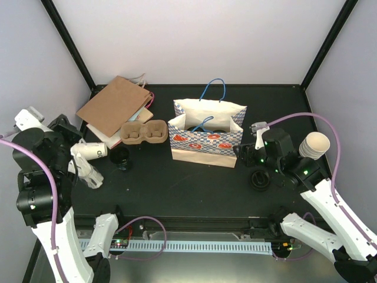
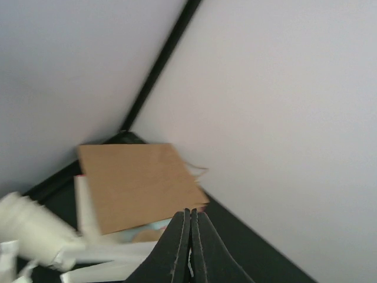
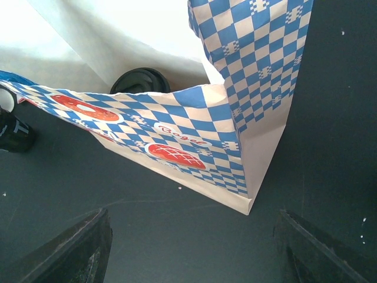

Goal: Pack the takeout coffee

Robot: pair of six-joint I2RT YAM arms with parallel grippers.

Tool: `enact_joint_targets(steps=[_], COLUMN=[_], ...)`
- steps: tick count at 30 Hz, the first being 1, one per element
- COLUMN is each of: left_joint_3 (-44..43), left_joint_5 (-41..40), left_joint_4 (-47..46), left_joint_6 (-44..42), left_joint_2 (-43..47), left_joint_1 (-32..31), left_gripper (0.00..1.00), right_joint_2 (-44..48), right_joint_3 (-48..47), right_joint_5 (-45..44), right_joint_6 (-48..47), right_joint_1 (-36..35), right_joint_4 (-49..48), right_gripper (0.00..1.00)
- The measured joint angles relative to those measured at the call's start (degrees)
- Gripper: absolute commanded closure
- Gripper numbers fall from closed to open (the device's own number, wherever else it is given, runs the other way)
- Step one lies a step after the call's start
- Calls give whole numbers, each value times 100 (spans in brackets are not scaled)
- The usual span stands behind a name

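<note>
Item – takeout coffee (image 3: 140, 81): a round black plastic lid with a raised rim, glossy. It sits low inside the blue-and-white checked bag (image 1: 206, 141), against the bag's white inner wall. The cup body beneath the lid is hidden.

Bag: upright and open at the top, mid-table, blue handles up. It is printed with red-and-white ovals.

Also on the table: a black disc (image 1: 260, 178) below the right arm; whether it is a lid I cannot tell. A black cup (image 1: 119, 156) with white lettering stands left of the bag, beside a cardboard cup carrier (image 1: 143, 131).

Right gripper (image 3: 191, 215): jaws wide apart, holding nothing and touching nothing – aimed at the bag's near corner, just short of it.

Left gripper (image 2: 189, 213): jaws pressed together, nothing between them. It is raised at the left edge, near a flat brown paper bag (image 2: 138, 183).
</note>
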State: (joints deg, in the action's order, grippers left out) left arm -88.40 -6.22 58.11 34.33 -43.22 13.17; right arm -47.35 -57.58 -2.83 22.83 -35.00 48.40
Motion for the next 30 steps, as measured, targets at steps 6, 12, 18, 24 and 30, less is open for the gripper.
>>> enact_joint_targets(steps=[6, 12, 18, 24, 30], left_joint_3=[-52, -199, -199, -302, -619], left_joint_5=[1163, 1991, 2581, 2551, 2288], left_joint_4=[-828, -1513, -2063, -2433, -2691], left_joint_6=[389, 664, 975, 1071, 1071], left_joint_2=[-70, -479, -994, -1589, -2234], left_joint_1=[0, 0, -249, -1360, -2522], left_gripper=[98, 98, 98, 98, 99], right_joint_2=[2, 26, 76, 199, 352], right_joint_3=[-92, -201, -321, -422, -555], right_joint_5=[-96, -297, -608, -1187, -1652], right_joint_6=[2, 24, 122, 341, 470], right_joint_1=[0, 0, 0, 2, 2], right_joint_4=[7, 57, 146, 330, 586], right_gripper=[23, 23, 23, 23, 23])
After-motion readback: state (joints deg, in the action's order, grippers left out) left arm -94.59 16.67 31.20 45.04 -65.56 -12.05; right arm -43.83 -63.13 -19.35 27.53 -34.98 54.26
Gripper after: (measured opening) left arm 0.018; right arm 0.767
